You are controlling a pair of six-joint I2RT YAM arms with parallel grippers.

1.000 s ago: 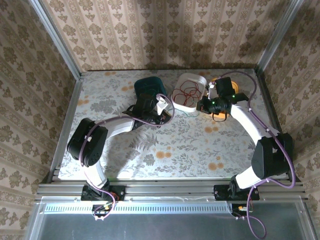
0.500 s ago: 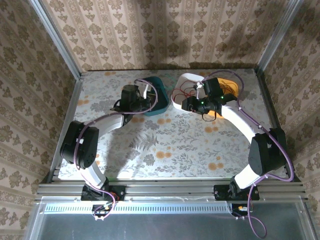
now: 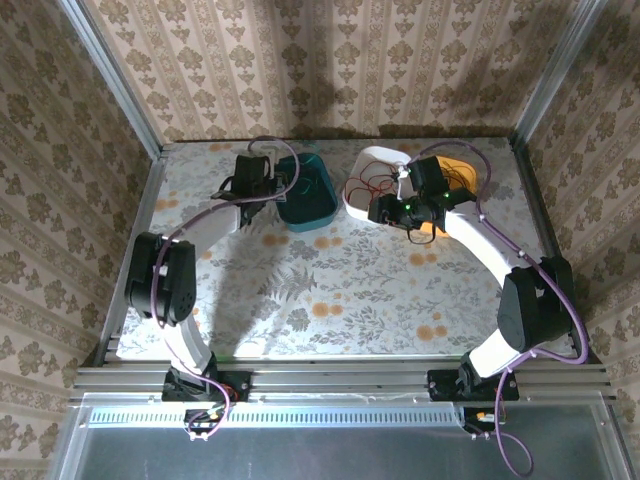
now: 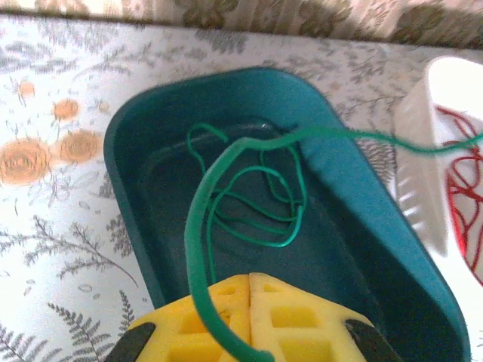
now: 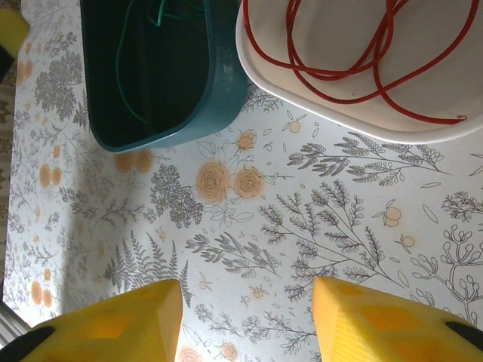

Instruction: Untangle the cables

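Three cables can be made out, each lying in its own tub. At the bottom centre of the left wrist view, the left gripper (image 4: 249,328) has its yellow fingers pinched tight on the green cable (image 4: 198,256). The strand climbs from the fingers, arcs over the teal tub (image 4: 121,158) and runs off the right edge of the frame toward the white tub (image 4: 419,136). The rest of it lies coiled on the teal tub's floor. Where that outgoing stretch ends cannot be told, and that is the first hazard. If it is caught on anything to the right, a pull could drag the white tub or haul the settled coils back out. If the fingers let go while the strand hangs over the rim, its own spring might flick it onto the table (image 5: 317,219).

Further right, at the upper right of the right wrist view, the red cable (image 5: 339,74) sits in loose overlapping loops inside the white tub. The right gripper (image 5: 247,302) hovers low over bare table on the near side of both tubs, fingers spread with nothing between them. Reaching in from there, it could scoop several loops at once and tighten them into a knot. It could also knock a rim and shove a tub. In the top view the orange tub (image 3: 470,172) lies close behind that arm, so a careless swing might nudge it.
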